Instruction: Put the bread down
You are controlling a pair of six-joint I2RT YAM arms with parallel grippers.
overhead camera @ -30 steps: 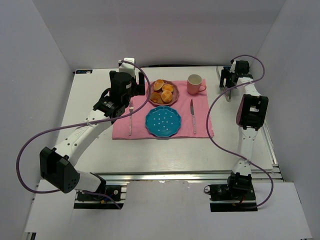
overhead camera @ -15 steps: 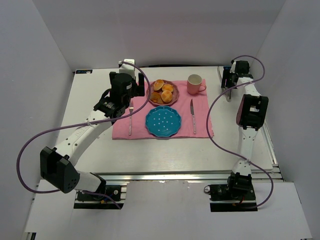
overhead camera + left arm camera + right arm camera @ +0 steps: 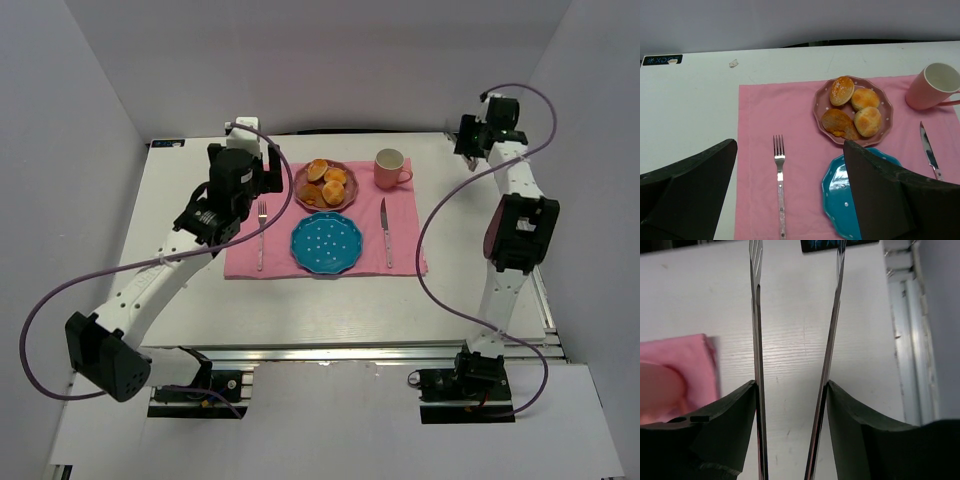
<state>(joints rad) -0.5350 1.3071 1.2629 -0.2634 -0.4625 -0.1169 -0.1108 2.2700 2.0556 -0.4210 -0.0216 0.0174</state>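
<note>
You are looking down on a white counter inside a pale, plain-walled enclosure. At centre frame, a pink placemat is carrying the setting. The bread is sitting on the pink dotted plate at upper centre, and the blue plate below it is waiting bare, so placing looks not yet begun. Your left pincer is hanging wide and empty. Your right pincer is at upper right, gripping metal tongs.

Golden-orange bread is sitting on a pink white-dotted plate; below it, a blue white-dotted plate is lying on pink cloth.
</note>
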